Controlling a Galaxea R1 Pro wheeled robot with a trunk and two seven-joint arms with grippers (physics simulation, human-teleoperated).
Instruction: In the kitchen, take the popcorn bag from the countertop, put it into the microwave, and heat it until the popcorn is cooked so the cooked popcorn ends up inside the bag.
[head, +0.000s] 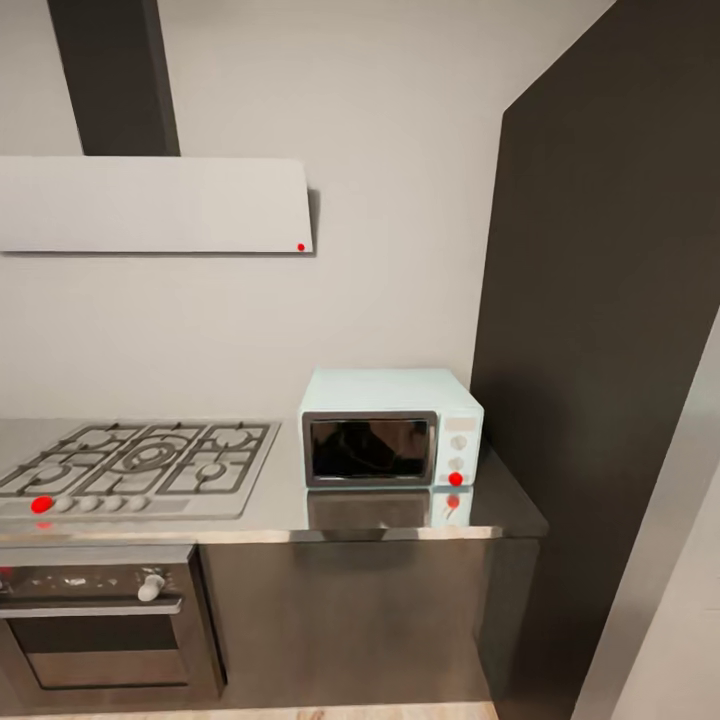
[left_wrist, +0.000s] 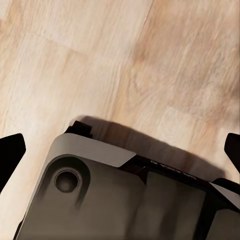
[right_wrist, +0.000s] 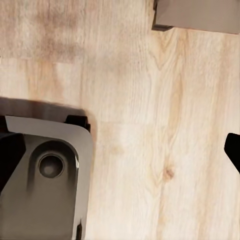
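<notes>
The microwave (head: 392, 428) sits shut on the table (head: 400, 520), right of the stove (head: 140, 462). Both grippers hang wide open, holding nothing. The bag is likely soft and light; pinch its side gently.

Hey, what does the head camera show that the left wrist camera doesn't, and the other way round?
Head view alone: the mint microwave with its door shut, standing on the grey countertop, beside a gas hob, with an oven below and a hood above. Left wrist view alone: the robot's grey base and the dark tips of the left gripper's fingers, set wide apart. Shared: only the pale wooden floor, a thin strip in the head view.
</notes>
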